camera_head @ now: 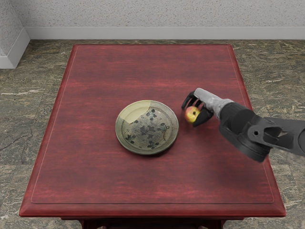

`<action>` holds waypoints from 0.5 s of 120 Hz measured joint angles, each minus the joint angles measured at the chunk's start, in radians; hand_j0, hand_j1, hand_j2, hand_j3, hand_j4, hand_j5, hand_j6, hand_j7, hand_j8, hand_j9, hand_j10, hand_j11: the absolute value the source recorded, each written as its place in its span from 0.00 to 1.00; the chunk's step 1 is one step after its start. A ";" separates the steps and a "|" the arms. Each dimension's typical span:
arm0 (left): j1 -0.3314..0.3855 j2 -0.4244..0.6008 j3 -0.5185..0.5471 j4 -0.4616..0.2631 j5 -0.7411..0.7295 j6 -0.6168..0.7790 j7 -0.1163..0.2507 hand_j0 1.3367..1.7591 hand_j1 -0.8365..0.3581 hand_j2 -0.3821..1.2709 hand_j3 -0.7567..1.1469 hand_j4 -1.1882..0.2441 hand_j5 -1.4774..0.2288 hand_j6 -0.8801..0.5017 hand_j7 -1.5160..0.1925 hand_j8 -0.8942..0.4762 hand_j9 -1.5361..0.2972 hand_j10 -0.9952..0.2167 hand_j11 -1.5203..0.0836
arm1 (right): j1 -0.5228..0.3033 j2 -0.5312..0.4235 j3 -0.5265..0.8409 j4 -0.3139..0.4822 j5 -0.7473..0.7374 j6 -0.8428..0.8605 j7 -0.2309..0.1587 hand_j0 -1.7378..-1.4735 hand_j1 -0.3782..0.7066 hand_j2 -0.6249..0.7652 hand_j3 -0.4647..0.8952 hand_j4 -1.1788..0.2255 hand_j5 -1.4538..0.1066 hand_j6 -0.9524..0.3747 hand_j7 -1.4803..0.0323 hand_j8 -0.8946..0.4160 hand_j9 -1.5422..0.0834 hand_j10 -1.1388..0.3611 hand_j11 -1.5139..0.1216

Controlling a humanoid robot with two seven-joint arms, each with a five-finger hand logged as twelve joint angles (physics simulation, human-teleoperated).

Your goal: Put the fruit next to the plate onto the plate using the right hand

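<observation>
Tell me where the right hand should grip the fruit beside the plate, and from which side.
Grip the fruit across its round middle, fingers and thumb on opposite sides, coming in from its right, the side away from the plate. It is small, round and handleless, and lies close to the plate's right rim. The right hand wraps it this way.

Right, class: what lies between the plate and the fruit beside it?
Only a narrow strip of bare table separates plate and fruit in the head view; the right hand curls around the fruit.
</observation>
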 joint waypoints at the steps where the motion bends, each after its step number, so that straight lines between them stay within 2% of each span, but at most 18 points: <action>1: 0.000 0.000 0.000 0.000 0.000 0.000 0.000 0.76 0.99 0.23 0.40 0.83 0.87 0.64 0.89 0.65 0.84 0.82 0.95 | 0.000 0.000 0.003 0.000 0.000 0.000 0.000 0.31 0.58 0.57 0.34 0.42 0.44 0.35 0.48 0.32 0.48 0.37 0.46; 26: 0.000 0.000 0.000 0.000 0.000 0.000 0.000 0.76 0.99 0.23 0.40 0.83 0.87 0.64 0.89 0.65 0.84 0.82 0.95 | 0.002 0.023 0.065 0.006 0.001 0.004 0.000 0.30 0.59 0.57 0.34 0.43 0.44 0.35 0.48 0.33 0.48 0.37 0.46; 60: 0.000 0.000 0.000 0.000 0.000 0.000 0.000 0.76 0.99 0.23 0.40 0.83 0.87 0.64 0.89 0.65 0.84 0.82 0.95 | 0.006 0.151 0.099 0.009 0.002 0.005 0.000 0.30 0.60 0.60 0.34 0.43 0.44 0.36 0.48 0.33 0.48 0.37 0.46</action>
